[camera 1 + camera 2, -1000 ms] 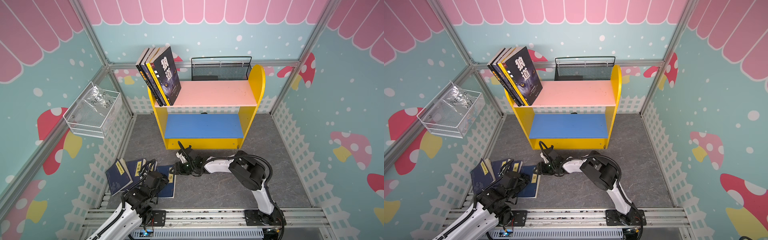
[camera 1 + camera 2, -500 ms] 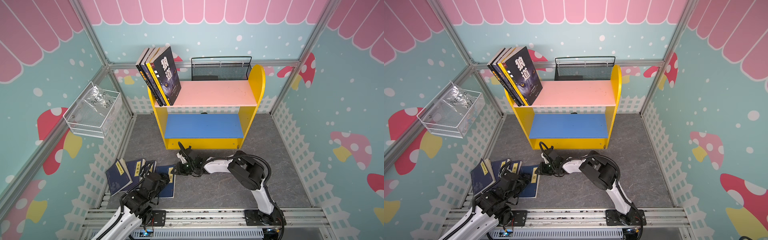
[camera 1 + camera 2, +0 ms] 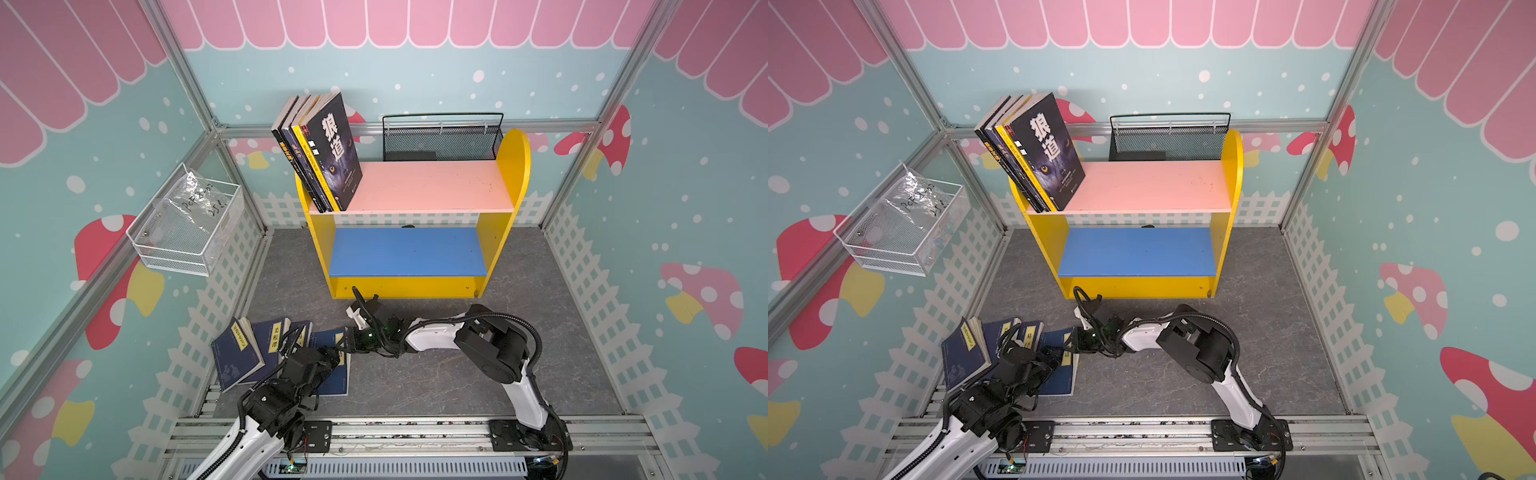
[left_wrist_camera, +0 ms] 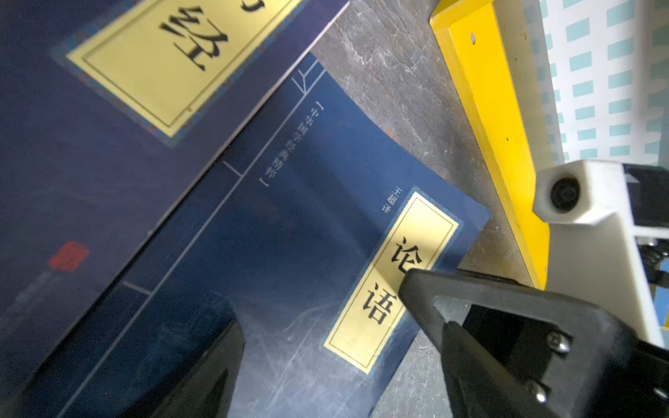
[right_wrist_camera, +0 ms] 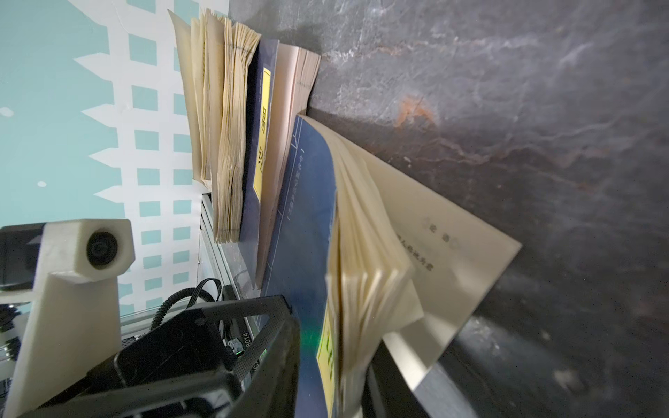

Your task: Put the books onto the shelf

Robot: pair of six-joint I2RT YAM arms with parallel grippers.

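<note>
Several books (image 3: 324, 153) lean at the left end of the shelf's (image 3: 428, 187) pink upper board in both top views. More navy books (image 3: 239, 357) with yellow labels lie fanned on the floor at the front left. My right gripper (image 3: 353, 338) reaches low across to the rightmost navy book (image 5: 307, 224). It is closing on that book's cover and a lifted wad of pages (image 5: 365, 260), while one page lies flat on the floor. My left gripper (image 4: 325, 343) hovers open just above the same book's cover (image 4: 282, 253), fingers (image 4: 452, 307) wide apart.
A black mesh basket (image 3: 440, 139) stands behind the shelf. On the left wall hangs a white wire basket (image 3: 187, 224) holding a plastic bag. The shelf's yellow base (image 4: 488, 108) is close beside the book. An aluminium rail (image 3: 415, 428) runs along the front edge.
The right gripper's jaws have narrowed onto the navy book's edge and its pages have lifted. The left arm has eased back slightly, still open.
</note>
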